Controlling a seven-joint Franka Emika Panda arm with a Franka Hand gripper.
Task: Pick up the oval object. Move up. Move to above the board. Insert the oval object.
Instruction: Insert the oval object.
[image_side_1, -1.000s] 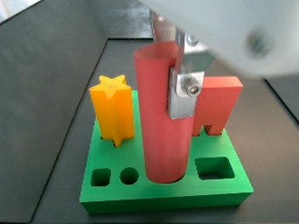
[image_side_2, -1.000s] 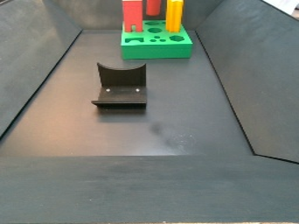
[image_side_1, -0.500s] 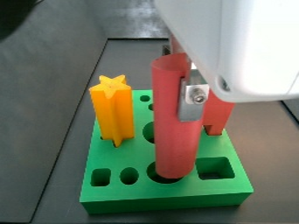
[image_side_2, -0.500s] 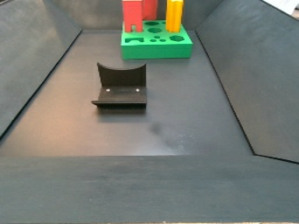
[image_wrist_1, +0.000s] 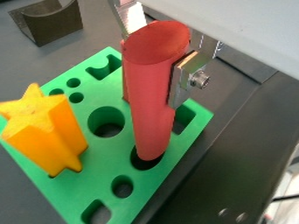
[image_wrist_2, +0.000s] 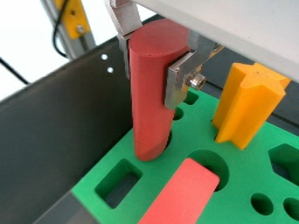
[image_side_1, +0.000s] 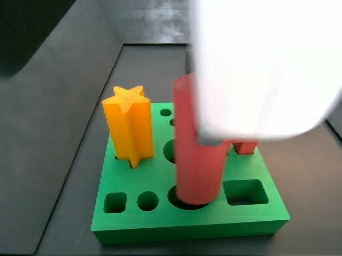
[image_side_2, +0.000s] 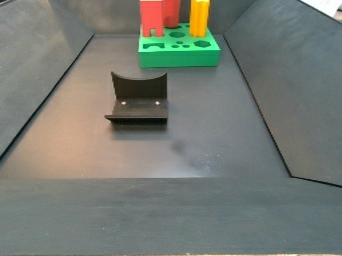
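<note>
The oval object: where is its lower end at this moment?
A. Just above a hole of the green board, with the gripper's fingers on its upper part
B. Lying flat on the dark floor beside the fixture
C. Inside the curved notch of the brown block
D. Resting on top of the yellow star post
A: in both wrist views the oval object hangs just above a hole of the board, and the gripper has its silver fingers clamped on the upper part.

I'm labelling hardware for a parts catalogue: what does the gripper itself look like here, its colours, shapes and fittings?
The gripper has flat silver metal fingers, thin plate-like strips; one carries a round screw head near its tip, visible in both wrist views. Above them sits a bulky white housing, blurred in a side view. A dark pad edge lines a finger. No cables or markings on the gripper show.
</note>
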